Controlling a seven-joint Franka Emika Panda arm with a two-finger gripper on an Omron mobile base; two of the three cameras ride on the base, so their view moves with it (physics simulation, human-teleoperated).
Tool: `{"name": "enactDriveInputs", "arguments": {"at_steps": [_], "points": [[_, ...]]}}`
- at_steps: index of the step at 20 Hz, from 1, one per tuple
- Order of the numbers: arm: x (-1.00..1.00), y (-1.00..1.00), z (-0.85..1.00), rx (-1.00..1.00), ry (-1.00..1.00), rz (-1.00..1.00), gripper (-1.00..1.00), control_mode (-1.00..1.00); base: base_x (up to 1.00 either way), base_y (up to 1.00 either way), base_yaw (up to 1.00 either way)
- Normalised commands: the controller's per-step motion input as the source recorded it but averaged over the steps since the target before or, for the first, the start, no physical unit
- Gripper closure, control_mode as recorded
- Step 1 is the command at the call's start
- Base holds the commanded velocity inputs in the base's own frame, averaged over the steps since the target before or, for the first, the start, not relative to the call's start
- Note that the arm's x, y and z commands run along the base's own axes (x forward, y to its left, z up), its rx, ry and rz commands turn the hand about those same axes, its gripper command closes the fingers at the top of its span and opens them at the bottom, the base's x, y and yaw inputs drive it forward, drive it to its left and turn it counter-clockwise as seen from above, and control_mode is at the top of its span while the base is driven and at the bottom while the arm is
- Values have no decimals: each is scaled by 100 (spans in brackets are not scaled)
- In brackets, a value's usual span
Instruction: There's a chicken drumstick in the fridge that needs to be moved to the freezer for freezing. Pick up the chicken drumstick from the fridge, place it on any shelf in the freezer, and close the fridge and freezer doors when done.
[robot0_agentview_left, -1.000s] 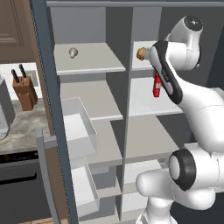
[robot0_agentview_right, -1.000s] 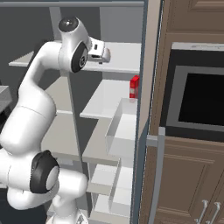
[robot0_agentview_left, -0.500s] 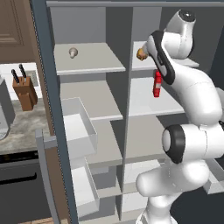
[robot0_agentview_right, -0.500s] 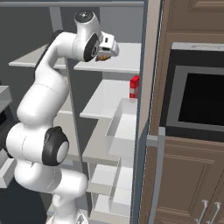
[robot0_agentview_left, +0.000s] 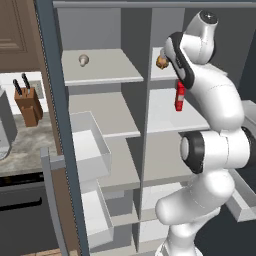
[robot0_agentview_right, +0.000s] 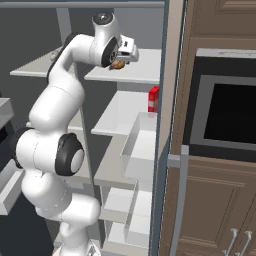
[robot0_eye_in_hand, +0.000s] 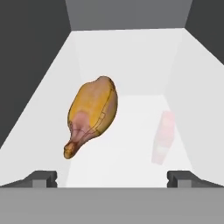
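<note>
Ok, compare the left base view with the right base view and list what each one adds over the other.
The left base view adds a small beige mushroom on the top shelf of the left compartment, and a knife block on the counter beside the unit. The right base view adds a built-in oven set in wooden cabinets. Shared: the chicken drumstick on the top shelf of the right compartment, by the arm's tip, and the red bottle on the shelf below.
</note>
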Motion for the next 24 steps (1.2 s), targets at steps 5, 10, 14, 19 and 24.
{"name": "enactDriveInputs", "arguments": {"at_steps": [5,10,14,19,24], "points": [[29,5,-17,5,-1,0,-100,-100,0,0,0],[26,4,-32,20,0,0,-100,-100,0,0,0],[43,8,-21,16,0,0,-100,-100,0,0,0],[45,10,-6,6,0,0,-100,-100,0,0,0],[43,11,0,0,0,0,-100,-100,0,0,0]]}}
